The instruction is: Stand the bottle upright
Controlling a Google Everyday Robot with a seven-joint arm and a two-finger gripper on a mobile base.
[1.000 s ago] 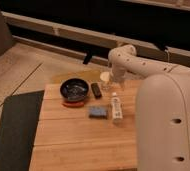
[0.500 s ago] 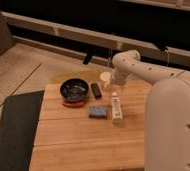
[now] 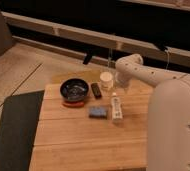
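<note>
A wooden surface [image 3: 83, 145] lies open and bare on the near side of the claw [image 3: 119, 85], which hangs spread wide, gripping nothing, close to the far edge. The white arm [image 3: 148, 75] enters from the right. A dark mat [image 3: 15, 130] flanks the left edge, well left of the claw. A black bowl [image 3: 74, 90] sits to its left and a pale cup [image 3: 106, 80] just beside it. The white bottle [image 3: 116, 107] lies flat just in front. A blue sponge [image 3: 98, 112] lies left of the bottle, and a black oblong [image 3: 96, 90] between bowl and cup.
</note>
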